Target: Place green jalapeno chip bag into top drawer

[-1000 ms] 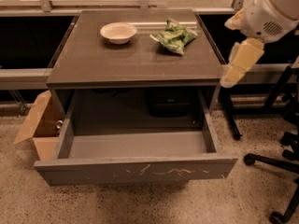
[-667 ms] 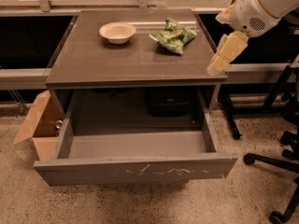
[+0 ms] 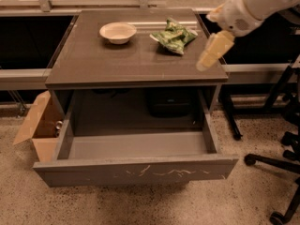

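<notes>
A crinkled, shiny green jalapeno chip bag (image 3: 174,35) with white and dark markings lies crumpled on the smooth dark brown surface (image 3: 117,64) of a square table, toward its back right part. To its left, apart from it, stands a small round white bowl (image 3: 117,32) with a thick, softly rounded rim.

The robot's gripper (image 3: 204,64) hangs over the right edge of the surface, in front of and to the right of the bag and not touching it. Its pale yellow fingers (image 3: 215,48) are wide open, though from this side they overlap into one tapering wedge, and they hold nothing. They slant down and to the left from a white rounded wrist.

Below the surface, the wide shallow grey top drawer (image 3: 136,172) is pulled far out. Its plain flat front panel bears pale scratches, and its matte grey floor shows between thin side walls. Behind it, under the table, sits a dark boxy shape (image 3: 169,102).

A tan cardboard box (image 3: 35,125) with open flaps stands on the speckled floor (image 3: 140,205) just beside the drawer's left side. Something small lies at its mouth, too dim to name.
</notes>
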You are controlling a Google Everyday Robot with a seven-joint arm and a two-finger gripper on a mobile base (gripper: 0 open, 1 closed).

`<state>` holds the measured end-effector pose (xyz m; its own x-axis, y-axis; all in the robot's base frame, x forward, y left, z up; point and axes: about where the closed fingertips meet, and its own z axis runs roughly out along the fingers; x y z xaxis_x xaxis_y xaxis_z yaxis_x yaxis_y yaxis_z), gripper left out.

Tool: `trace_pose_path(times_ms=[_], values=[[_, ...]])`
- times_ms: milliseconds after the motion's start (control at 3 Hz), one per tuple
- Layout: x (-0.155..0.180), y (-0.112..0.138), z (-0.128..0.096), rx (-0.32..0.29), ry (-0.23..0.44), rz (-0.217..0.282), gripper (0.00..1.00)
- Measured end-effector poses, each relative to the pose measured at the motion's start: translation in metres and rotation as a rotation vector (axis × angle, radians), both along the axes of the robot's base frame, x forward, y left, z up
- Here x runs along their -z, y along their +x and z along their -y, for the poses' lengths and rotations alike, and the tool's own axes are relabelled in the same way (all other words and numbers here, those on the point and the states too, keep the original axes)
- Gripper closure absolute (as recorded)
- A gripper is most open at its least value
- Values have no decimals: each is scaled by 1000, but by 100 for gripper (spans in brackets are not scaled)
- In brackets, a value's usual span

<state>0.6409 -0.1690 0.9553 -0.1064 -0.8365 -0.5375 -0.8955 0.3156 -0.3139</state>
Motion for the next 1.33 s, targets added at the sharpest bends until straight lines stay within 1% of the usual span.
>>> trace_pose_path(times_ms=[333,667,1000,1333], values=[[14,62,-24,-8,70,60,0],[26,110,-50,-18,142,98,0],[45,151,-82,-10,199,113,0],[60,169,-97,2,207,110,0]])
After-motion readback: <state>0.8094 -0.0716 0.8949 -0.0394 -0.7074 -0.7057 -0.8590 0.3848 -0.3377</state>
